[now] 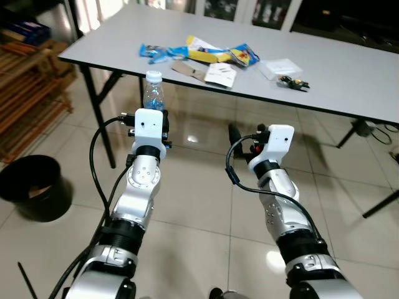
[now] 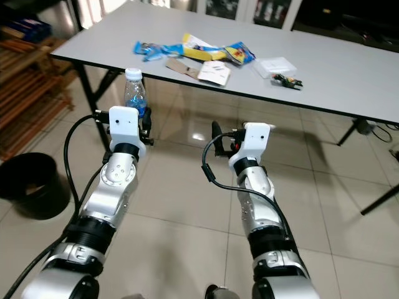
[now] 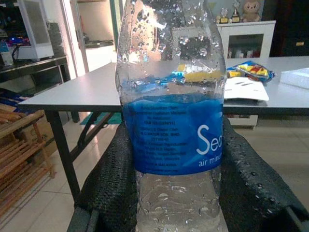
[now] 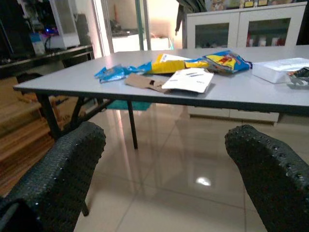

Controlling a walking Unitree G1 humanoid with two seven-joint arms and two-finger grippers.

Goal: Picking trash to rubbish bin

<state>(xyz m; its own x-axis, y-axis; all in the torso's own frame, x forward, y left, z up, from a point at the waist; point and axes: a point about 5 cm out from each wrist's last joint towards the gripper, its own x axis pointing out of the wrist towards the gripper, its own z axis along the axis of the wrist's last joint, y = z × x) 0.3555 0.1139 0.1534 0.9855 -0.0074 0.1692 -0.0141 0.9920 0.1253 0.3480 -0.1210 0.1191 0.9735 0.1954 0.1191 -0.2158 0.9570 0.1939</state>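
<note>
Water bottle (image 3: pixel 174 121), blue label reading "Sec… air min…", is sitting clamped in your left end effector (image 1: pixel 149 128) short of the bench (image 1: pixel 349 75) edge; right end effector (image 4: pixel 164 174) is hanging apart over open floor.

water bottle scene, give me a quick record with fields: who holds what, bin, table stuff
left pincer: shut on the water bottle, held upright in front of the table
right pincer: open, nothing between its fingers, facing the table
rubbish bin: black, on the floor to the robot's left
table: grey, still holds snack wrappers, a cardboard piece, a white paper and a clear plastic box
</note>
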